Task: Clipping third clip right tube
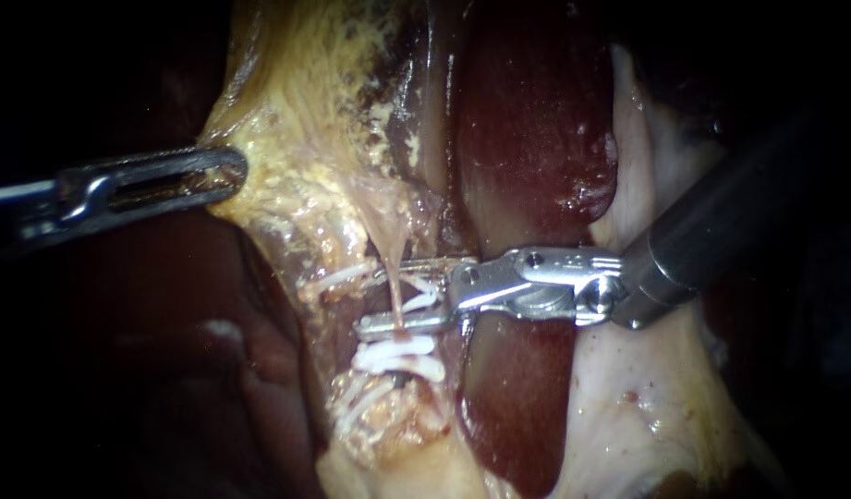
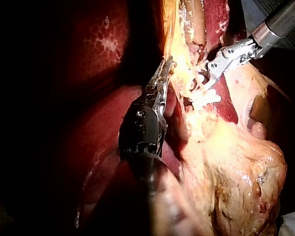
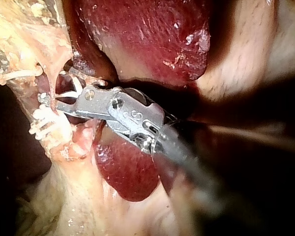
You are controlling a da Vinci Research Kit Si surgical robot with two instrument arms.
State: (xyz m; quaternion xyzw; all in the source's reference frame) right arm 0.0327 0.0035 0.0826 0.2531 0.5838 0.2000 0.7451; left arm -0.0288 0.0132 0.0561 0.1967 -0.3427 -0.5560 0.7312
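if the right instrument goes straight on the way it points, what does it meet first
Most likely the thin tube that stands between the open jaws of the right instrument; it would run deeper into the end effector. Depth beyond it is unclear.

Light pours straight onto the middle, where the yellow fat point(image 1: 296, 102) and white clips point(image 1: 399, 359) glow and the right instrument point(image 1: 379, 296) throws hard glare. Around that the scene drops to black; the left instrument point(image 1: 236, 174) sits half in shadow.
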